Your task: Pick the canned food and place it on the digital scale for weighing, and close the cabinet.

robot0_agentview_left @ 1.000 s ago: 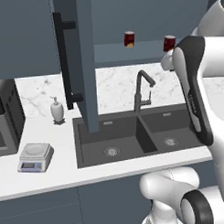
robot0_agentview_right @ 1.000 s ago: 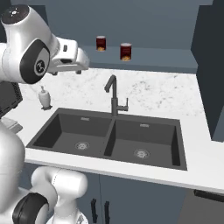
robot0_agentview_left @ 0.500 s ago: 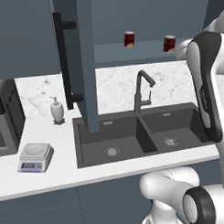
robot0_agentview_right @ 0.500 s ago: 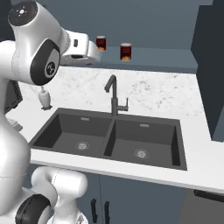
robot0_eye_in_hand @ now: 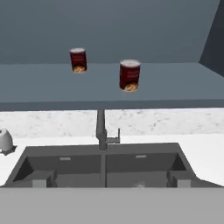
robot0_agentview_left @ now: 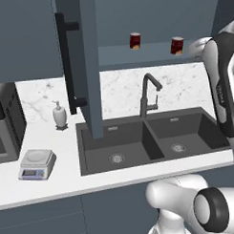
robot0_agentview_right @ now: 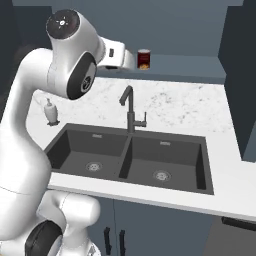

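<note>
nothing done yet: can on the shelf, cabinet open

left base view: the scale (robot0_agentview_left: 37, 163) sits bare on the counter at the left, well apart from the shelf. the cabinet (robot0_agentview_left: 88, 58) has its door swung out edge-on over the sink. inside it, two dark-red cans stand apart on the shelf. i take the right one to be the can (robot0_agentview_left: 135, 41), going by the gripper close to it. the other can (robot0_agentview_left: 177, 45) shows an orange mark low down. the two look much alike, so this is a judgement. all three steps are left: picking, placing on the scale, and closing the door.

right base view: the gripper (robot0_agentview_right: 127, 57) is up at shelf height, just beside the can (robot0_agentview_right: 144, 59). its fingers are too hard to make out here to tell how they are set.

hand view: the gripper (robot0_eye_in_hand: 109, 181) has its tips wide apart with nothing between them. the can (robot0_eye_in_hand: 78, 60) stands upright nearer and closer to the middle. it is small and cylindrical, dark red with a pale top and a light mark near its base. the other can (robot0_eye_in_hand: 130, 75) is to the left and further back. neither is touched. the reach looks early, and it should aim for the nearer can.
</note>
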Controlling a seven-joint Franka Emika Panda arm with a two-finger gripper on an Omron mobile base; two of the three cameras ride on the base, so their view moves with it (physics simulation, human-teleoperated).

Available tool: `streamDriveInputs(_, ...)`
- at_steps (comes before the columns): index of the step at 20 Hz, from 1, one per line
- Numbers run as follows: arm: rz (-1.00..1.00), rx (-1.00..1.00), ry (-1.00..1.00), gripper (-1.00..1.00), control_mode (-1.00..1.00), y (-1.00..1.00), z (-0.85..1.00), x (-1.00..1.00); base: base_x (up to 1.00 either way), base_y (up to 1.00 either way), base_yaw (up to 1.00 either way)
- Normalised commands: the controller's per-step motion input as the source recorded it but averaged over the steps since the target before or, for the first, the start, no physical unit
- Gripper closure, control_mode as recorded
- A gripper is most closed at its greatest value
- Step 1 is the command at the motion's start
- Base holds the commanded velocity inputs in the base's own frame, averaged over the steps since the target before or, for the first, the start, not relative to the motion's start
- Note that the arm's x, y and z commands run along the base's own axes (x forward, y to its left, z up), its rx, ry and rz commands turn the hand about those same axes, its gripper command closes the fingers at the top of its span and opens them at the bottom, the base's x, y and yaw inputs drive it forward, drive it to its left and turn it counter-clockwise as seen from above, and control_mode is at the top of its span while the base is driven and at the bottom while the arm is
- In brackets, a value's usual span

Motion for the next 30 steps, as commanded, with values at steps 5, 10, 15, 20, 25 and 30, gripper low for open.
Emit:
streamDriveInputs(5,0.0,0.05,-0.02,-1.0,-1.0,-0.26,0.0,0.59,0.0,0.0,0.0)
streamDriveInputs(10,0.0,0.0,0.0,-1.0,-1.0,-0.12,0.0,0.65,0.0,0.0,0.0)
streamDriveInputs(15,0.0,0.0,0.0,-1.0,-1.0,-0.07,0.0,0.58,0.0,0.0,0.0)
streamDriveInputs(20,0.0,0.0,0.0,-1.0,-1.0,-0.15,0.0,0.58,0.0,0.0,0.0)
streamDriveInputs(25,0.0,0.0,0.0,-1.0,-1.0,-0.05,0.0,0.51,0.0,0.0,0.0)
streamDriveInputs(30,0.0,0.0,0.0,-1.0,-1.0,-0.01,0.0,0.57,0.0,0.0,0.0)
